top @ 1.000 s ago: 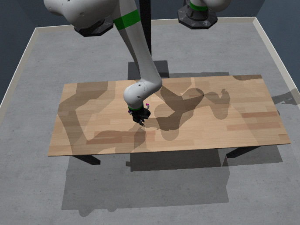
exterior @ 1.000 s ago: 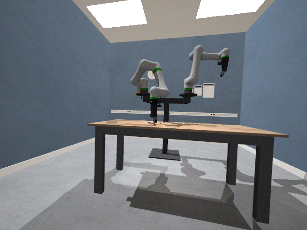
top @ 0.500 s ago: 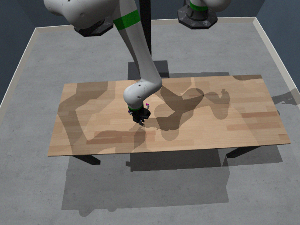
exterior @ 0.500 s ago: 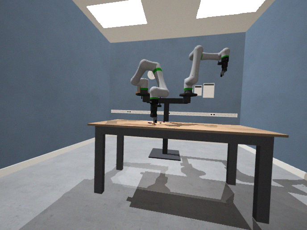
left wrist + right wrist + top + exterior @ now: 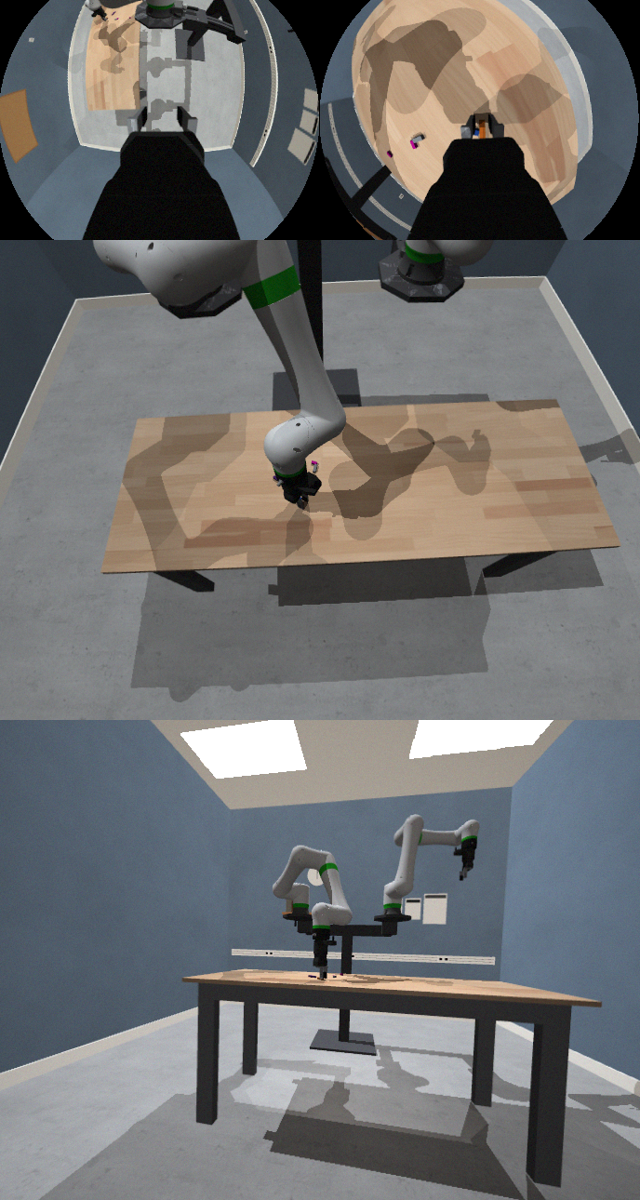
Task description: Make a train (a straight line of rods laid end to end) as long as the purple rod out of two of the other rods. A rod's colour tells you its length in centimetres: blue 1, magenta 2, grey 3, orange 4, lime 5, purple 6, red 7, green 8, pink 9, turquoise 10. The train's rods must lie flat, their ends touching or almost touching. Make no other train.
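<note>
Working low over a pale wooden table (image 5: 439, 537) (image 5: 465, 992) (image 5: 126, 95) (image 5: 410, 100), I hold my black right gripper (image 5: 302, 502) (image 5: 323, 975) (image 5: 105, 20) (image 5: 481, 120) about half open, its fingers standing on either side of a slim orange rod (image 5: 482, 129) and a short blue rod (image 5: 476, 132) but clamped on neither; whether those two ends meet, I cannot tell. What looks like the purple rod (image 5: 275, 478) (image 5: 312, 976), the length to match, lies on the wood near my right wrist, partly hidden from above. A small magenta rod (image 5: 313, 462) (image 5: 414, 144) and a grey rod (image 5: 314, 468) (image 5: 418, 138) lie at an angle to each other, off to one side. My black left gripper (image 5: 462, 875) (image 5: 162, 113), raised high and well away from the rods, is spread wide with nothing between its fingers
</note>
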